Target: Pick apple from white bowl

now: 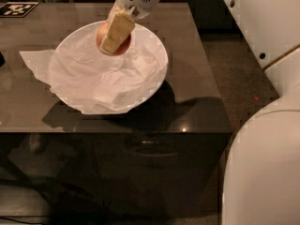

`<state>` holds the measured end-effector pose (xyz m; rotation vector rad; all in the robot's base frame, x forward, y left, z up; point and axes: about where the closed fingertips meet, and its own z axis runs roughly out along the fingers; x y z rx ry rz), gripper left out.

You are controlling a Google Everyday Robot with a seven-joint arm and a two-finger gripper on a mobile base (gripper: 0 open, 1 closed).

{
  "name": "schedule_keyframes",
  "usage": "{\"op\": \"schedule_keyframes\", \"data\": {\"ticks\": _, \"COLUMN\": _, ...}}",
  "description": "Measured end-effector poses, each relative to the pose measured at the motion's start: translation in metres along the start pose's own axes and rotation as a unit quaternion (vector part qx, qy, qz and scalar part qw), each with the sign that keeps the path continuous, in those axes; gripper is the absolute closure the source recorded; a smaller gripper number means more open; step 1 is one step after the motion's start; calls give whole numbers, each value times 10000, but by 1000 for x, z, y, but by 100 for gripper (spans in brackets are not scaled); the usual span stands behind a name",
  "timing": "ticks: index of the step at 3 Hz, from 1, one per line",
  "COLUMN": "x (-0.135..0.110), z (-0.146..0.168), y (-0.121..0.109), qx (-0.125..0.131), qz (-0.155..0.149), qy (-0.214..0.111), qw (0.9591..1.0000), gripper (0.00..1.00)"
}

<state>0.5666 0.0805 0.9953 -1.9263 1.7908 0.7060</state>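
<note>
At the far-left corner of the dark glossy table (197,93) lies a black-and-white marker tag (16,8). Just right of it, and nearer the camera, a flap of the crumpled white paper (35,62) spills out over the tabletop. The rest of the sheet lines the white bowl (160,55), which sits at the middle of the table (its near edge is mostly buried under the paper).

Over the back part of the bowl, close to the far rim, is the apple (124,46), red-orange, with its skin showing on either side of a tan finger (118,28). The gripper (112,43) comes down from the top edge and is clenched around the apple, one pad laid across the fruit's front and the other hidden behind it. The apple hangs well clear of the paper.

Further right, the robot's white arm (262,27) crosses the upper corner, and its pale body (262,172) fills the lower right over the speckled floor (234,74).
</note>
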Motion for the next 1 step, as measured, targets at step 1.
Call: {"op": "schedule_keyframes", "data": {"ticks": 1, "x": -4, "z": 2, "y": -4, "qx": 68, "qz": -9, "qy": -67, "qw": 10000, "gripper": 100}}
